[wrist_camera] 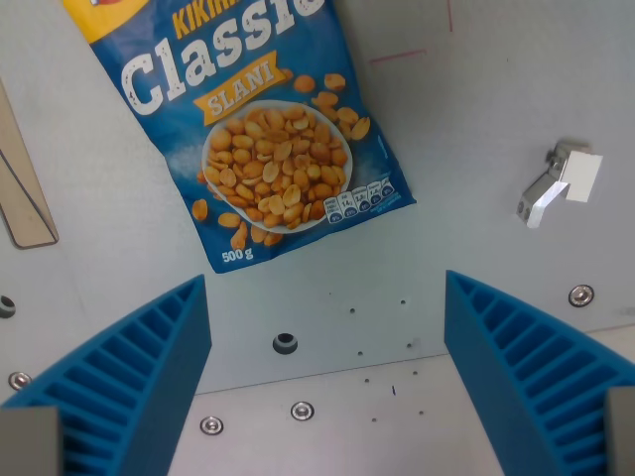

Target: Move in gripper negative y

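Observation:
My gripper (pixel 325 372) is open and empty, its two blue ribbed fingers (pixel 129 382) standing wide apart at the bottom of the wrist view. A blue bag of peanuts (pixel 253 119), printed "Classic Slani 500 g", lies flat on the grey table (pixel 476 119) above the fingers, toward the wrist view's left and top. The bag's top is cut off by the frame. The gripper hangs above the table, apart from the bag's lower corner.
A small white and grey bracket (pixel 561 180) sits on the table at the wrist view's right. A beige strip (pixel 20 188) lies at the left edge. Screws and small holes (pixel 286 343) dot the metal plate between the fingers. Faint pink marks (pixel 397 57) show near the top.

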Available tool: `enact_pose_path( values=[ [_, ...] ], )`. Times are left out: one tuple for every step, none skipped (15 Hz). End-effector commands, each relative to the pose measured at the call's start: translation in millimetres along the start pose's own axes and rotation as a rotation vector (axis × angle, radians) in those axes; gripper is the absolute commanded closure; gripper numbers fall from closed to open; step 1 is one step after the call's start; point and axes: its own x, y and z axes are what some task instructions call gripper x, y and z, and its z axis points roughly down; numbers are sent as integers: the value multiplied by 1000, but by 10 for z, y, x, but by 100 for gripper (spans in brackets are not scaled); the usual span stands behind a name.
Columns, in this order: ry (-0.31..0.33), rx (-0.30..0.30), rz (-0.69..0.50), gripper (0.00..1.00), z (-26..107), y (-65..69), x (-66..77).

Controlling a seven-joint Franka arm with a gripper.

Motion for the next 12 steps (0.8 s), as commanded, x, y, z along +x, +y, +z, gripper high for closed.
enact_pose_path(
  values=[
    [4,1,0,0,-17,-50,1],
    [4,1,0,0,-17,-100,1],
    [4,1,0,0,-18,-150,1],
    [4,1,0,0,-18,-200,1],
    [4,1,0,0,-18,-250,1],
    [4,1,0,0,-18,-300,1],
    [4,1,0,0,-18,-350,1],
    [4,1,0,0,-18,-400,1],
    [4,1,0,0,-18,-450,1],
    [4,1,0,0,-18,-500,1],
    [4,1,0,0,-18,-550,1],
    [4,1,0,0,-18,-600,1]
  ],
)
